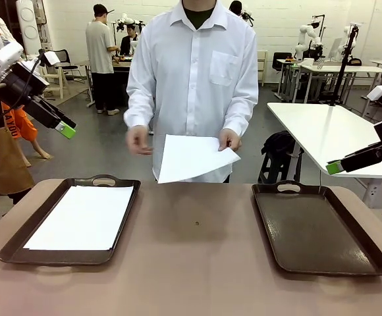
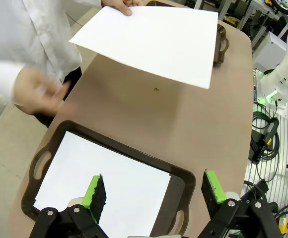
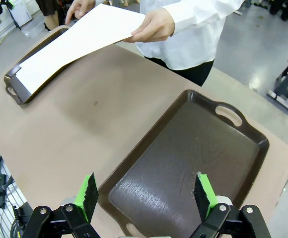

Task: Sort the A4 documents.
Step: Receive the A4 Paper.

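A person in a white shirt stood at the table's (image 1: 191, 263) far edge, at 12 o'clock in the front view. One hand (image 1: 230, 139) pinched the right corner of a white sheet (image 1: 192, 157), holding it in the air above the far edge of the table, its free corner drooping toward 7 o'clock. The other hand (image 1: 137, 140) hung open beside the sheet at 9 o'clock of it, blurred, holding nothing.

Two dark brown trays lay on the table, well apart. The left tray (image 1: 10, 245), at 8 o'clock in the front view, held white paper (image 1: 82, 217) lying flat and covering most of its floor. The right tray (image 1: 323, 234), at 4 o'clock, had a bare floor.

The left gripper (image 2: 151, 191) hovered over the left tray, jaws spread wide, nothing between the green pads (image 2: 95, 192); in the front view it sat high at 10 o'clock (image 1: 64, 126). The right gripper (image 3: 145, 194) hung above the right tray's near end, also wide open and holding nothing; in the front view it sat at 3 o'clock (image 1: 337, 167), clear of the tray.

In the left wrist view the held sheet (image 2: 151, 42) spanned 12 o'clock, above the table.
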